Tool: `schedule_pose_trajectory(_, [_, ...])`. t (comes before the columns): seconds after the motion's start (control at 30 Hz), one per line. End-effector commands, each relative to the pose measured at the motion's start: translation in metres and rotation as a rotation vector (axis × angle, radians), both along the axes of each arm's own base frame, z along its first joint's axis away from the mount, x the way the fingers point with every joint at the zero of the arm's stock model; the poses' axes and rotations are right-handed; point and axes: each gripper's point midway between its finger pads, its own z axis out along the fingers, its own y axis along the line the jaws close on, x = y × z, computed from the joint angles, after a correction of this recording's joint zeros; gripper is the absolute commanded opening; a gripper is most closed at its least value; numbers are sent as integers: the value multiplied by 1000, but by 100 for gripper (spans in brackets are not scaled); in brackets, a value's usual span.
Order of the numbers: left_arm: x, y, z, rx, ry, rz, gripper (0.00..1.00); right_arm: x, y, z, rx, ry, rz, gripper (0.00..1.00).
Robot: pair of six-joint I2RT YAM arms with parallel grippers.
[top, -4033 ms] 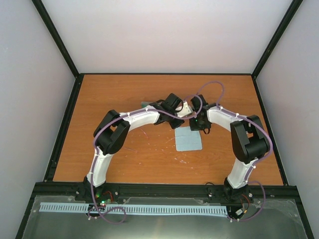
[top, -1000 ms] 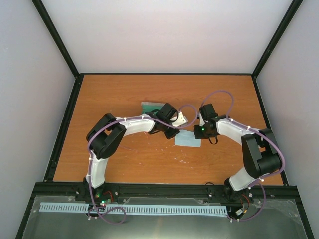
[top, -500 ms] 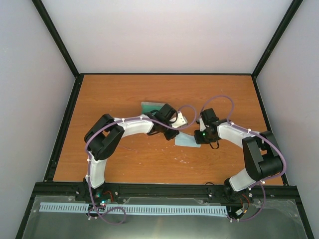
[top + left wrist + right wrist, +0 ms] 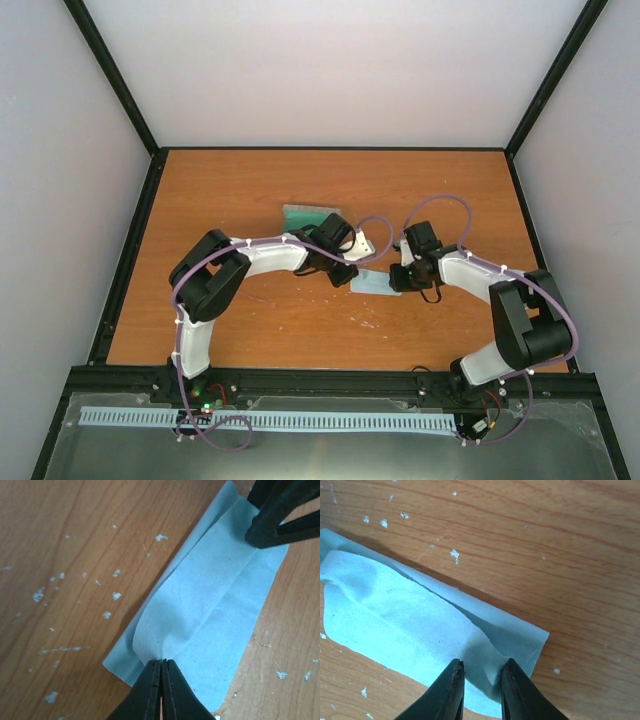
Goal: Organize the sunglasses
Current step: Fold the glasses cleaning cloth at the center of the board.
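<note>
The sunglasses are not in view. The light blue-grey cloth (image 4: pixel 375 284) lies on the table, folded over itself into a strip (image 4: pixel 215 595). My left gripper (image 4: pixel 161 662) is shut on the folded-over edge at one end, low over the table (image 4: pixel 352 272). My right gripper (image 4: pixel 482 672) is open at the other end (image 4: pixel 398 280), one finger on either side of the loose top layer (image 4: pixel 395 615), which lies slack. Its black fingers (image 4: pixel 270 527) show at the top right of the left wrist view.
The grey case with teal lining (image 4: pixel 300 214) lies behind the left wrist, partly hidden by the arm. The wooden table (image 4: pixel 250 180) has black rails along its edges. White flecks dot the wood round the cloth.
The cloth has gone from a flat square to a narrow folded strip. Both grippers have come down and drawn toward the near side with it. The right arm has bent more, its elbow out to the right.
</note>
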Motion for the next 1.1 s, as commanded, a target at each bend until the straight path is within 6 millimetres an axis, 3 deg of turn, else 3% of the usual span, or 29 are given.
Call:
schedule_pose_trajectory(0.0, [-13,-11,12,-40,0,-26,6,5,1,11,24,-45,-6,23])
schedule_pose_trajectory(0.23, [-24,-10,12,-40,-5,-48,7,1,0,16,35,-30,-33,35])
schedule_pose_trajectory(0.5, [-32,-3,9,-31,-5,-56,7,-6,0,16,60,-23,-71,37])
schedule_pose_trajectory(0.6, [-35,-1,8,-32,-5,-61,7,1,-1,23,65,-59,-98,44])
schedule_pose_trajectory(0.87, [-44,-1,5,-31,-2,-82,7,29,2,43,74,-136,-141,48])
schedule_pose_trajectory(1.07, [-49,0,5,-32,-7,-95,7,33,7,45,109,-138,-154,51])
